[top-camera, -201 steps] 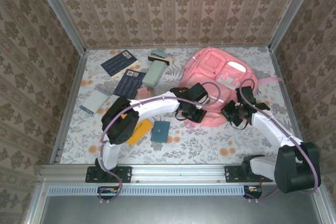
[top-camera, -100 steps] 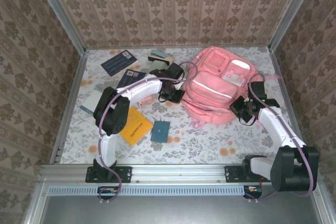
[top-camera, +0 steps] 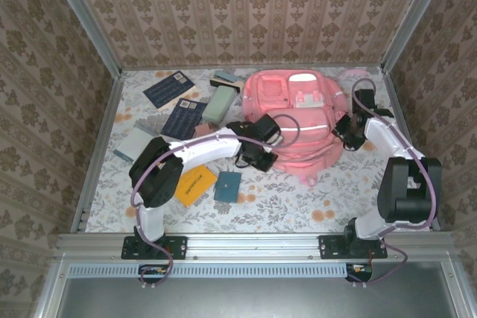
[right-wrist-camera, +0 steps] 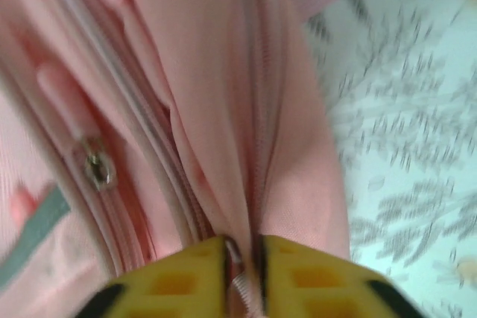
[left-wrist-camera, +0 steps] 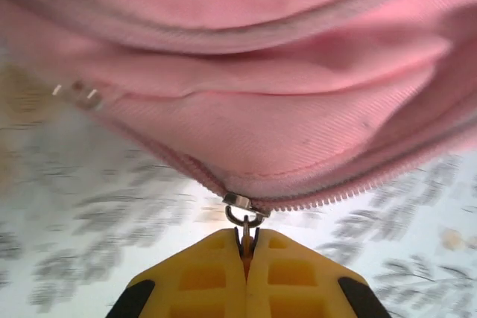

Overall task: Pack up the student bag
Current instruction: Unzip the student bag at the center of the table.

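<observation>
One pink student bag [top-camera: 294, 121], two dark blue booklets [top-camera: 168, 88], one orange booklet [top-camera: 192, 184] and one teal card [top-camera: 227, 186] are lying on the counter [top-camera: 283, 202].

Walls [top-camera: 246, 13] at 9, 12 and 3 o'clock: tan damask wallpaper. Aluminium corner posts [top-camera: 82, 16]. Table [top-camera: 291, 202]: pale floral cloth. Metal rail [top-camera: 246, 243] at 6 o'clock. Lighting even.
</observation>
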### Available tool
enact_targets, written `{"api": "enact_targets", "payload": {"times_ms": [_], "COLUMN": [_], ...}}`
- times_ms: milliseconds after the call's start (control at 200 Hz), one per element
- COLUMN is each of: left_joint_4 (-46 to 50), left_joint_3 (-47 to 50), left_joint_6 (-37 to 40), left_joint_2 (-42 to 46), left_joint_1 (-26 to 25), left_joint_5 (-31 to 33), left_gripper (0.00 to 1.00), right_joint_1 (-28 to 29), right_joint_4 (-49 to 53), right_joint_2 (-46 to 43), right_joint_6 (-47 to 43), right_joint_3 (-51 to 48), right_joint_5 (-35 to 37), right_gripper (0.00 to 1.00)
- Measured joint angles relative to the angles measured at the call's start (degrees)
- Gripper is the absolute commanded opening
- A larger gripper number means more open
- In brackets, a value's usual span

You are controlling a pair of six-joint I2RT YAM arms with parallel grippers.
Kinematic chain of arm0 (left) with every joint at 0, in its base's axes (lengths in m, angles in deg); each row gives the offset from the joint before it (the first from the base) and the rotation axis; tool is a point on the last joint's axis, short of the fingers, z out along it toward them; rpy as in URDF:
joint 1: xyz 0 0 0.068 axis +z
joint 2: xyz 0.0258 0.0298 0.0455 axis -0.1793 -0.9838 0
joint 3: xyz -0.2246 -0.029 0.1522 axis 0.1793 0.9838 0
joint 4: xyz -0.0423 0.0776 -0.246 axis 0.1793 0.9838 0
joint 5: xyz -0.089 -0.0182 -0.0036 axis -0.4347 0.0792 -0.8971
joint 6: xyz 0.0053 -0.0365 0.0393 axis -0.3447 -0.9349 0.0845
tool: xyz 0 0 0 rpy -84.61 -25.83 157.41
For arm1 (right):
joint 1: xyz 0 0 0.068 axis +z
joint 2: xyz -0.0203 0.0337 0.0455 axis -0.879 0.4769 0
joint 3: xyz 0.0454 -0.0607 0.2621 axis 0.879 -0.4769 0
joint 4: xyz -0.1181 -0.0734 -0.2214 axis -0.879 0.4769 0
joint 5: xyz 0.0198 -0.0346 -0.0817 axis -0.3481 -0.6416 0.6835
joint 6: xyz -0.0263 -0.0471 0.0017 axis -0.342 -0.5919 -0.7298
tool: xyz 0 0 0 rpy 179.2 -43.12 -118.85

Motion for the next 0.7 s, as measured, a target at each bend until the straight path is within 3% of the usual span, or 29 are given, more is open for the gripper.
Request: {"api": "enact_targets", "payload": {"times_ms": [250, 475, 700], "left_joint_4": [-0.39, -0.81, -1.29], "left_joint_3": [-7.93, -10.36, -10.36], "left_joint_6": [-3.15, -3.63, -3.63], "left_joint_2": [-5.29, -8.44, -8.57], "left_joint_1": [-6.16, -6.43, -6.43], "left_joint_5": [-3.67, -5.60, -6.54], "left_gripper": [0.00, 0.00, 0.00], "right_joint_1": [0.33, 1.88, 6.49], "right_joint_4": [0.98, 6.36, 9.55], "right_joint_2": [-5.88, -20.04, -27.91], "right_joint_6": [-0.44, 0.59, 5.46], "right_joint_3": [-0.35, -9.18, -18.60], "right_joint_5": [0.44, -1.51, -5.73], "right_gripper": [0.52, 0.53, 0.55]}}
